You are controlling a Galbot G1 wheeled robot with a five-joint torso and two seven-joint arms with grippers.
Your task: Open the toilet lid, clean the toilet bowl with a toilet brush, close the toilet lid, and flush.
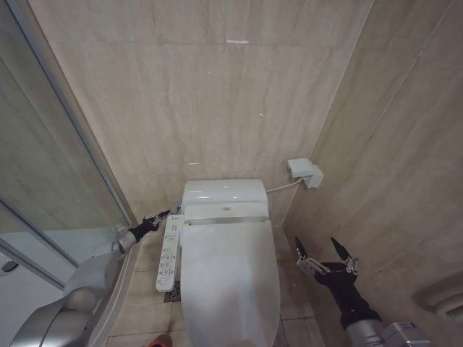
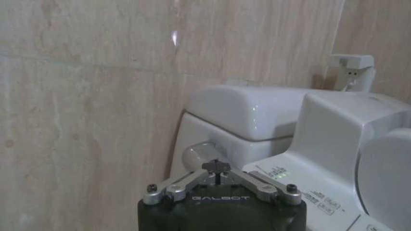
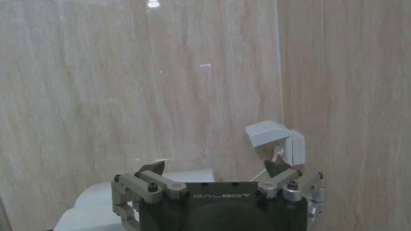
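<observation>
While your left gripper [image 1: 163, 215] reached in beside the tank, its fingertips were pressed together, holding nothing, right at the rounded flush lever [image 2: 200, 155] on the tank's side; the left wrist view showed the tips touching or just short of that lever. You had the toilet lid [image 1: 230, 278] down flat over the toilet bowl [image 1: 189, 318], which it covered from the head view. Along the bowl's left side ran the slim button panel [image 1: 169, 254], just beside your left arm. Your right gripper [image 1: 324, 253] hung well apart from the toilet on its right side, near the side wall, with its fingers spread wide and nothing between them. On the side wall behind it sat a white outlet box [image 1: 304, 173] with a cord running to the tank [image 1: 223, 191]. At the bottom edge of the head view, a bit of red [image 1: 160, 341] peeked up by the bowl's left; you could not tell from that whether it was the brush holder.
</observation>
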